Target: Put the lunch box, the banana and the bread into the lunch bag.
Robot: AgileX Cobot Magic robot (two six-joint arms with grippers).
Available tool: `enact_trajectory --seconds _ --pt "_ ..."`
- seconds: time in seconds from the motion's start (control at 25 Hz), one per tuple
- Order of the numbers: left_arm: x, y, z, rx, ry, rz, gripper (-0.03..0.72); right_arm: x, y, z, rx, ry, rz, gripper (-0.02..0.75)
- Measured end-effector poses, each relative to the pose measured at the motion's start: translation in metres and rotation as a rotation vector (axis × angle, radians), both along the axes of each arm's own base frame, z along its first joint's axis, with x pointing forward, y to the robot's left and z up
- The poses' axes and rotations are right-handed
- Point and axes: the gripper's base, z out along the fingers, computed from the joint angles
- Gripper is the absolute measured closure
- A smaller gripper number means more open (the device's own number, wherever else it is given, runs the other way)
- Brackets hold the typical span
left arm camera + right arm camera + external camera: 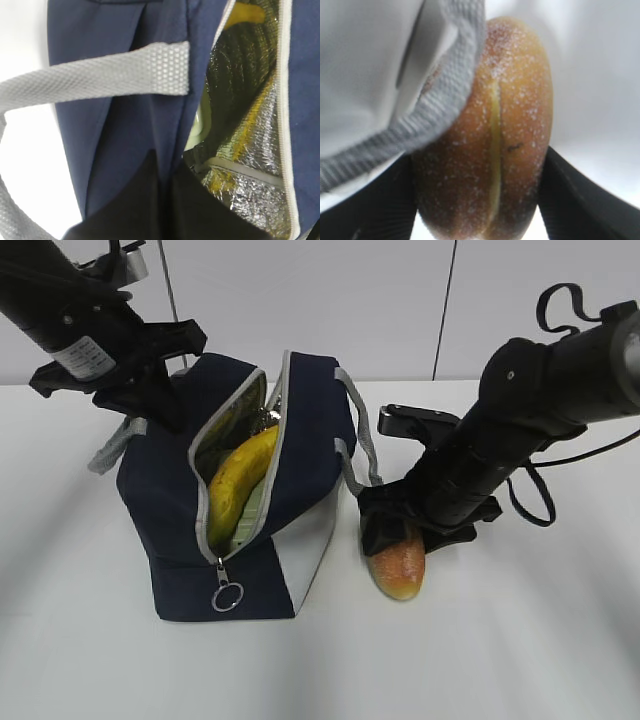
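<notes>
While my left gripper (165, 405) pinches the lunch bag (240, 490) open, banana (240, 480) already inside, my right gripper (405, 540) straddles the bread (400, 565) on the table, right of the bag; its jaws now grip it. Next: lift clear of the strap (420, 120).

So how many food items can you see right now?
2. A yellow curved banana lies inside the open navy fabric lunch bag; a golden-brown crusty bread roll sits on the table beside it. Others may be hidden inside.
</notes>
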Motion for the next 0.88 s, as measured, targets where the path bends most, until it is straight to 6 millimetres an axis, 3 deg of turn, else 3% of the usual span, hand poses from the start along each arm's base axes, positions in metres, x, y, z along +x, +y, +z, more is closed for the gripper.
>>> enact_trajectory --seconds 0.2,0.4,0.52,0.64,0.88 --pt "0.0 0.0 0.0 0.0 0.0 0.0 0.691 0.001 -0.029 0.016 -0.085 0.031 0.002 0.249" --pt "0.0 0.0 0.0 0.0 0.0 0.0 0.691 0.003 -0.047 0.054 -0.115 -0.013 -0.012 0.249" --pt "0.0 0.0 0.0 0.0 0.0 0.0 0.691 0.002 -0.043 0.081 -0.051 -0.041 -0.031 0.25" --pt "0.0 0.0 0.0 0.0 0.0 0.0 0.691 0.002 -0.029 0.108 0.127 -0.054 -0.027 0.25" --pt "0.0 0.0 0.0 0.0 0.0 0.0 0.691 0.001 0.001 0.143 0.486 -0.095 0.062 0.251"
